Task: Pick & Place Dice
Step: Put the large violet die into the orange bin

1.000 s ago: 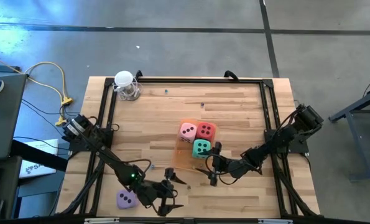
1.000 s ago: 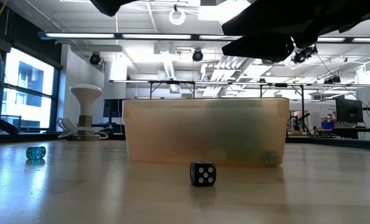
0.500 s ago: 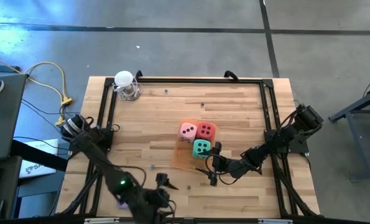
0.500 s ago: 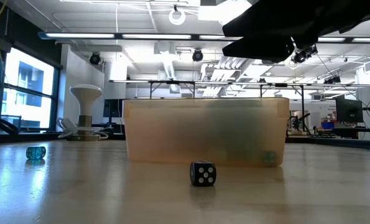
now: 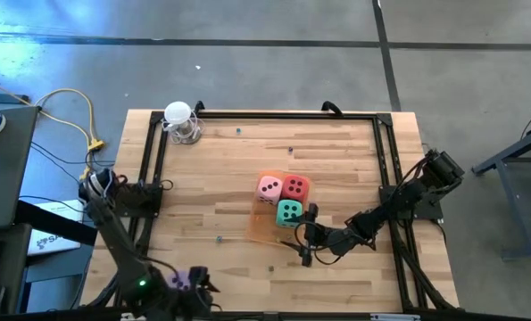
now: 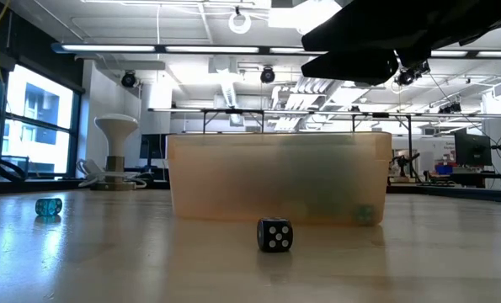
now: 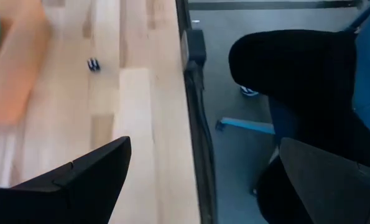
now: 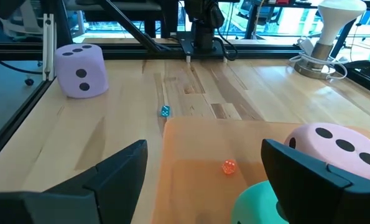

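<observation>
Left gripper [image 5: 196, 287] hovers at the table's [image 5: 336, 152] near edge beside the lilac die [image 5: 179, 282], fingers wide. Right gripper [image 5: 304, 234] hangs wide just beside the orange tray [image 5: 261, 227] carrying pink die [image 5: 269, 188], red die [image 5: 295, 187], teal die [image 5: 288, 211].

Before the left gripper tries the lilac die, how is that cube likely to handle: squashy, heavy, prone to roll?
The lilac die looks soft with rounded corners, so it probably gives under the fingers. It seems light for its bulk, likely foam. Resting on a flat face near the table edge, it should slide or tip rather than roll.
</observation>
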Controlling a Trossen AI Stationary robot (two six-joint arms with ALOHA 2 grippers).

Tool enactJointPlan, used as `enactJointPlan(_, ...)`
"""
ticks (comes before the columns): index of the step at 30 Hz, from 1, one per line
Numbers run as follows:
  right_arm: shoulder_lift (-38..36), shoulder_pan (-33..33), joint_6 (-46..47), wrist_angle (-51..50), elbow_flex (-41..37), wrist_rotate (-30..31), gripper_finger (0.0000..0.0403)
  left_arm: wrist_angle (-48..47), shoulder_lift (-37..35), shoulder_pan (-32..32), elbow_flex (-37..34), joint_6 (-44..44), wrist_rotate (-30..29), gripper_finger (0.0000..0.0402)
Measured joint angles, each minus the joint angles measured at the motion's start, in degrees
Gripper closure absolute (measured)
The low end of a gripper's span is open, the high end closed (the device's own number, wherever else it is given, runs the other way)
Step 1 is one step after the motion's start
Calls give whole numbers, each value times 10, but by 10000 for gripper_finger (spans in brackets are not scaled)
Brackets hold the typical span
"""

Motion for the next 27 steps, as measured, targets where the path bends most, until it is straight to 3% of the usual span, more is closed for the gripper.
enactJointPlan(7,0,-9,-4,0,0,0,97,-52,0,-27,0,-110,2,2)
enactJointPlan(27,0,-36,-9,9,0,-31,97,-192,1,-81,-12,-307,2,2)
